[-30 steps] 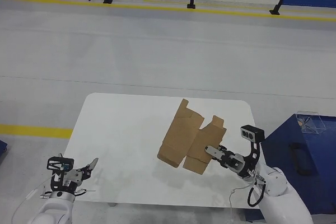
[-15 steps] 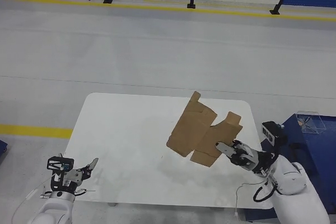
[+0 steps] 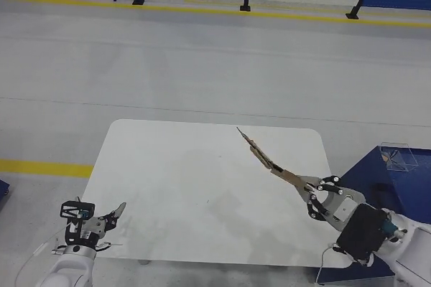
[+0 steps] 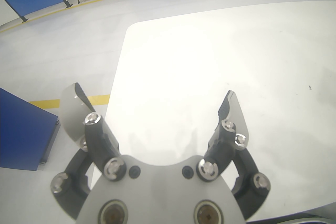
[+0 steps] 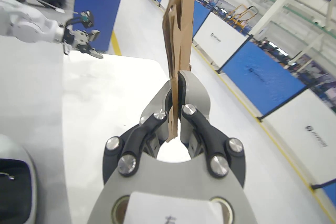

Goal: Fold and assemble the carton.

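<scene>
Top view: the carton (image 3: pixel 267 161) is a flat brown cardboard blank, seen edge-on as a thin slanted line over the right half of the white table (image 3: pixel 165 186).
Carton position: held in the air and turned on its edge (its notched flaps point away from the wrist in the right wrist view (image 5: pixel 179 33)); several layers of cardboard lie flat against one another.
Right gripper (image 3: pixel 304 186): clamped on the carton's near end, with the cardboard pinched between the two pads and a short tail of it sticking back past them toward the wrist (image 5: pixel 178 79).
Left gripper (image 3: pixel 113 219): fingers spread wide, with bare tabletop showing between them (image 4: pixel 153 89); it sits at the table's near left corner, partly over the edge.
Spacing: the two grippers are well apart, at opposite sides of the table; the right wrist view catches the left gripper (image 5: pixel 95 44) far off beyond the tabletop (image 5: pixel 105 93).
Surroundings: a blue cabinet (image 3: pixel 388 194) stands just beside the table's right side, and a yellow floor line (image 3: pixel 36 168) runs off to the left.
</scene>
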### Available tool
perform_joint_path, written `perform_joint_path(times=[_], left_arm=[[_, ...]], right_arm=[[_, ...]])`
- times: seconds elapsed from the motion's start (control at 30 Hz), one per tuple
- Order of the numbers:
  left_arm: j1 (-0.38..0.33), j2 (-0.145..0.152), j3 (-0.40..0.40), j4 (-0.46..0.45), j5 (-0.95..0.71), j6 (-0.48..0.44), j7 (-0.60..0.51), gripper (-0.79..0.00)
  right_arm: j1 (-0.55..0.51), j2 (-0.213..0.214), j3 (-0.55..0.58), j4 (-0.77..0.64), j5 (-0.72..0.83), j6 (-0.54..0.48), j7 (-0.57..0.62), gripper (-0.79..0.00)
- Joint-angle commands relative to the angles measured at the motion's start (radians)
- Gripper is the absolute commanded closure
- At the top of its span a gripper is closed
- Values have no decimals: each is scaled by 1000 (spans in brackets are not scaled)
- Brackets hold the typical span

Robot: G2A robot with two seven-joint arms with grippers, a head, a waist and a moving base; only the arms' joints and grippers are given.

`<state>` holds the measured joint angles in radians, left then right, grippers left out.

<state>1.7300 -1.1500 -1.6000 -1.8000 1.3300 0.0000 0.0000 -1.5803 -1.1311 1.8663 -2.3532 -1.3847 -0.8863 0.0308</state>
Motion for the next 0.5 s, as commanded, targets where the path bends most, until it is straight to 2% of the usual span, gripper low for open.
perform_joint_path(times=[0.0,0.1,0.2,0.4,0.47], left_arm=[[0,0,0,0,0,0,0,-785],[0,0,0,0,0,0,0,-785],[0,0,0,0,0,0,0,-785],[0,0,0,0,0,0,0,-785],[0,0,0,0,0,0,0,-785]], right_arm=[[-29,4,-37,3,-343,80,-199,0],[-130,9,-103,3,-625,263,-386,0],[-226,11,-153,3,-811,437,-486,0],[-330,16,-250,33,-1200,736,-545,0],[-347,15,-291,47,-1258,790,-542,0]])
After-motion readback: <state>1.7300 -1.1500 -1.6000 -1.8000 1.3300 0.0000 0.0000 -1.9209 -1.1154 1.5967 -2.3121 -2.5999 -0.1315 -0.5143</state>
